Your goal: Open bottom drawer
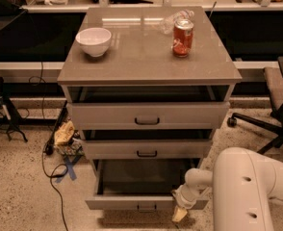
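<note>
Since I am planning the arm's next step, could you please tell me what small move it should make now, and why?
Probably a short pull: close the gripper on the drawer's front and draw it straight back from the cabinet. The bottom drawer already stands pulled well out, with its plain tray open to view. The gripper sits low at the drawer's front, right of the handle, so it is well placed to pull further.

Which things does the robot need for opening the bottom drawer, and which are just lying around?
For the job: bottom drawer, gripper by the right end of its front.
Just lying about: white bowl, red can, clear plastic, all on top.
</note>
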You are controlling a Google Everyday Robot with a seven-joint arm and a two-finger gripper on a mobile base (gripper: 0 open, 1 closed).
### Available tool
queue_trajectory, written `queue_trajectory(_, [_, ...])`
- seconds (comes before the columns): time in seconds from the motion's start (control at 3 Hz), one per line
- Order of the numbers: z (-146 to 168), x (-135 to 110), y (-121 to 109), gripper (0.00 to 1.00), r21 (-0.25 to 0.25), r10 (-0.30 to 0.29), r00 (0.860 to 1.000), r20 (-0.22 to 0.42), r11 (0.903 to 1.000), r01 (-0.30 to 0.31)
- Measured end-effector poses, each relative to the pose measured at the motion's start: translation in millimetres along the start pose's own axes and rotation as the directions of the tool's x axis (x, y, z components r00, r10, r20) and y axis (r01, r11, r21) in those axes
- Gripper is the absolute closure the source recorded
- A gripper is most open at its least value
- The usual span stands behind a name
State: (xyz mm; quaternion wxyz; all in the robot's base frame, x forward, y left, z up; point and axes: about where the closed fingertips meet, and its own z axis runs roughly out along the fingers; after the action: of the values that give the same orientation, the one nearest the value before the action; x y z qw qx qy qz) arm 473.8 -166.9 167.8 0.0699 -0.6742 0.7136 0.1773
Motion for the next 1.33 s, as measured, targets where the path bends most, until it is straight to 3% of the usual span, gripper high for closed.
queue_trajectory(0.67, [-4.1, 4.8, 23.9, 0.86, 0.02, 0.03, 1.0, 0.003, 0.9993, -0.03])
queue_trajectory(1.0, [-4.3, 4.9, 24.2, 1.0, 0.021, 0.031, 1.0, 0.003, 0.9993, -0.031])
queue_trajectory(1.33, [-5.8, 12.4, 39.2, 1.0, 0.037, 0.047, 0.999, 0.013, 0.9982, -0.047])
